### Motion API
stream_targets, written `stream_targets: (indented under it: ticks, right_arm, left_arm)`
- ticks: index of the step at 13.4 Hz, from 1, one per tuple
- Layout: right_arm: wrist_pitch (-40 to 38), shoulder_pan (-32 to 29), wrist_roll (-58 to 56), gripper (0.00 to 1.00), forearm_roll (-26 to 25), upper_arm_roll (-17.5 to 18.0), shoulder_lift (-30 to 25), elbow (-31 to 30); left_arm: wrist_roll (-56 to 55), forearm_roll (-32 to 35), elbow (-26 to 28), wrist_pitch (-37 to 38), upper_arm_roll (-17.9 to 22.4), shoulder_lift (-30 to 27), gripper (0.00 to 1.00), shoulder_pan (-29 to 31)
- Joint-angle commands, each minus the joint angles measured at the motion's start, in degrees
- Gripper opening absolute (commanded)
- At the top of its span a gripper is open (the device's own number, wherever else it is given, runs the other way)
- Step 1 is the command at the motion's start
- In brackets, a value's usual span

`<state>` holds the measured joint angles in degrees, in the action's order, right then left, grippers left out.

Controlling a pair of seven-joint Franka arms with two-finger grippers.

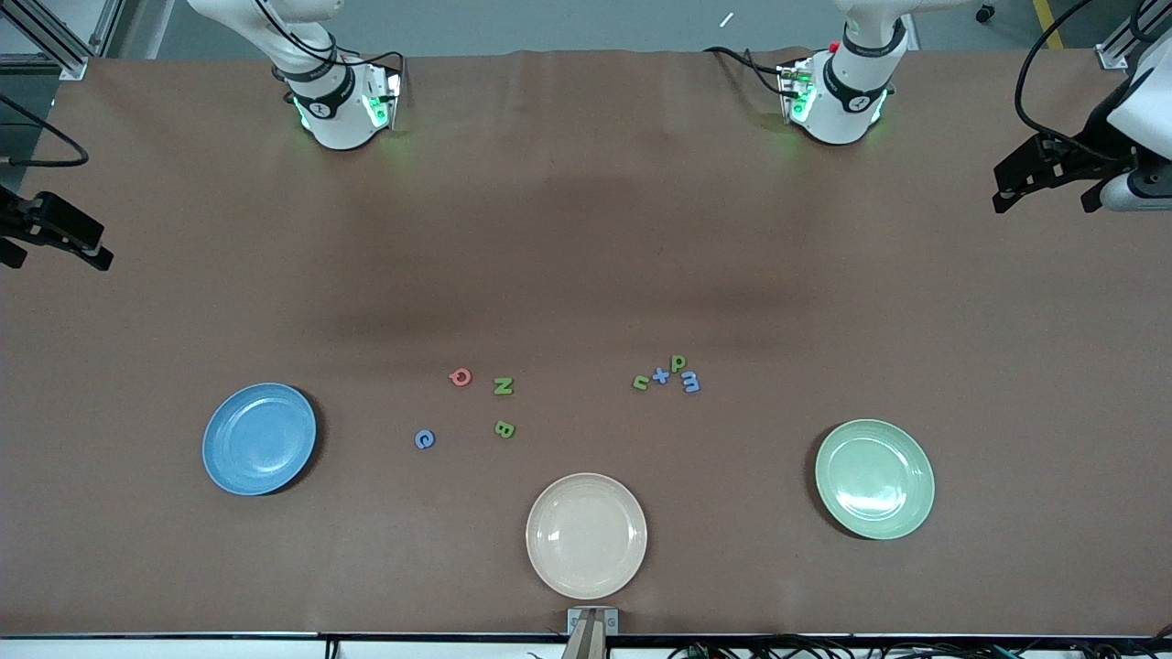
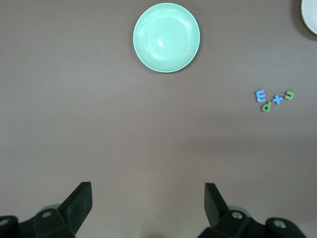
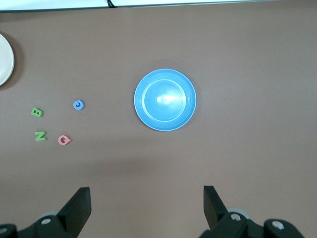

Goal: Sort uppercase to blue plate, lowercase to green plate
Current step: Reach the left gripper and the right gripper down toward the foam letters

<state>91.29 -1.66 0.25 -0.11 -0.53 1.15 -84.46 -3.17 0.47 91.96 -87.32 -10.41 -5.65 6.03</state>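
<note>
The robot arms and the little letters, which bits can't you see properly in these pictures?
- Left end effector: front view, its arm is cut off by the picture's edge.
- Right end effector: front view, only its tip shows at the edge.
- Cream plate: left wrist view, mostly cut off at the corner.
- Lowercase letters: front view, crowded so closely that I cannot tell whether they touch.
</note>
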Motion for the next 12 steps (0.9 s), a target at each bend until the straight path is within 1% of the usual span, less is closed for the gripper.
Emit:
stream_targets:
  ticks: [1, 2, 4, 6, 8, 10, 12]
  right_arm:
    - [-1.28, 0.95, -0.6, 1.0, 1.07, -0.44, -0.45, -0.09]
    - [-2.51, 1.13, -0.69, 1.0, 1.07, -0.61, -0.45, -0.09]
    - [-2.61, 2.09, -0.6, 1.0, 1.16, -1.31, -0.45, -0.18]
    - [-2.26, 3.24, -0.69, 1.0, 1.25, -2.72, -0.45, -0.18]
    - [-2.17, 2.98, -0.69, 1.0, 1.25, -2.64, -0.54, -0.18]
    - [-2.26, 2.72, -0.69, 1.0, 1.25, -2.55, -0.54, -0.18]
    - [-2.26, 2.54, -0.78, 1.0, 1.25, -2.37, -0.54, -0.27]
  left_arm:
    - [1.15, -0.74, -1.52, 1.98, 0.04, 0.55, 1.0, 0.21]
    - [1.15, -0.73, -1.52, 2.07, 0.04, 0.55, 1.0, 0.21]
    - [0.89, -0.3, -1.61, 2.07, 0.04, 0.81, 1.0, 0.12]
    - [1.15, 0.06, -1.87, 1.89, -0.05, 2.3, 1.0, -0.32]
    - [0.54, -0.21, -1.87, 1.54, -0.4, 4.14, 1.0, -0.67]
    - [-0.43, -0.91, -1.35, 0.49, -2.76, 5.99, 1.0, -0.67]
    - [-4.37, -0.74, -0.47, -1.87, -6.45, 8.71, 1.0, -0.67]
